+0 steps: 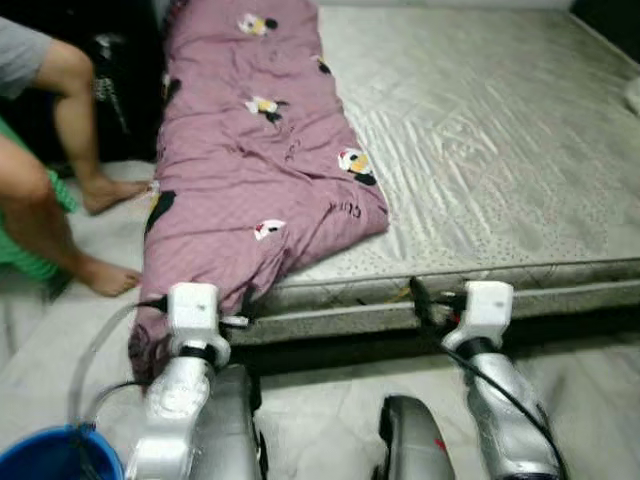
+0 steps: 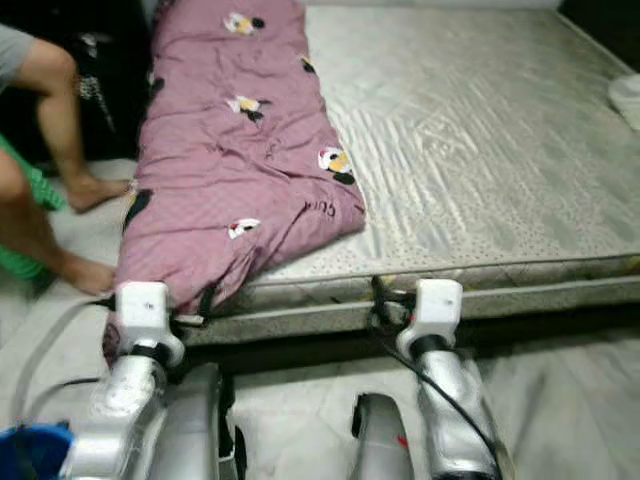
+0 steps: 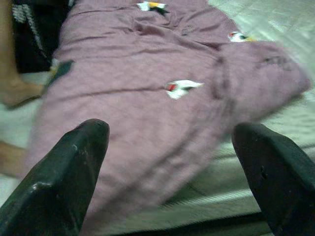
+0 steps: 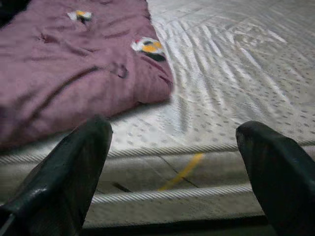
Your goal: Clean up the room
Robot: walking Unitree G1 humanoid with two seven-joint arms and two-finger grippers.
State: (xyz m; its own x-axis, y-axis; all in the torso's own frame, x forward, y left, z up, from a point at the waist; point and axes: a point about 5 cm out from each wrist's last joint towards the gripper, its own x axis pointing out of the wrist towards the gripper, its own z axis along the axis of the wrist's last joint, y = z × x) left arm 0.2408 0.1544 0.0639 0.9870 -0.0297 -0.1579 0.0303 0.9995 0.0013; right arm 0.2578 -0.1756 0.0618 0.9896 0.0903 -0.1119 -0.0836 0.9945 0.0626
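A long mauve-pink quilted duvet with small cartoon prints [image 1: 262,170] lies along the left side of a bare grey-white quilted mattress [image 1: 480,140], running from 12 o'clock down to about 8 o'clock, where its lower end spills over the mattress's near edge and hangs toward the floor. The rest of the mattress, from 12 round to 3 o'clock, is open surface. Its piped front edge [image 4: 162,152] crosses the scene just ahead of both arms, with a dark gap beneath it.

The left gripper [image 3: 172,167] is held just short of the hanging end of the duvet, its two black fingers [image 3: 74,162] spread wide with nothing between them. The right gripper [image 4: 174,167] faces the mattress's front edge, just right of the duvet's corner, its fingers likewise spread wide and holding nothing.

A pale marbled floor [image 1: 330,400] lies between robot and bed. At 9 o'clock a person's bare legs and feet [image 1: 85,190] stand on the floor beside the duvet. At 7 o'clock sits a blue plastic bucket [image 1: 50,455].
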